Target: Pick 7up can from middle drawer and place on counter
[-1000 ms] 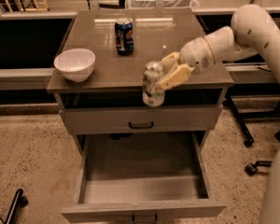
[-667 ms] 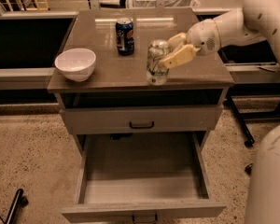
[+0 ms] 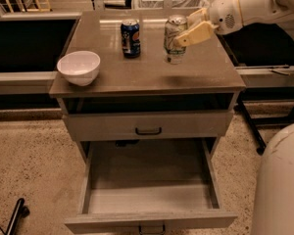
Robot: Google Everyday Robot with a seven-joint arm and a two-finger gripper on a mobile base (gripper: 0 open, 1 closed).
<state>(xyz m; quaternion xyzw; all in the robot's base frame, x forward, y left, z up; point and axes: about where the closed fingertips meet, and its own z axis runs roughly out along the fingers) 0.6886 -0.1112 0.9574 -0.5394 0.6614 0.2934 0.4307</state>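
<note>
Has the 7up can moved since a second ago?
Yes: the 7up can, in the claw, went from the counter's front edge back beside the blue can.

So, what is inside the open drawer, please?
The open drawer shows only bare floor; its back is hidden under the closed drawer. The gripper holds the 7up can over the counter.

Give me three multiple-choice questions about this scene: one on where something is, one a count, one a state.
1. Where is the 7up can? A in a sink; B at the counter, in the tool; C on a chair.
2. How many cans show? A one; B four; C two.
3. The lowest drawer is: A pulled open; B shut; C missing.
Answers: B, the tool grips it over the counter; C, it plus the dark blue can; A, its floor shows.
</note>
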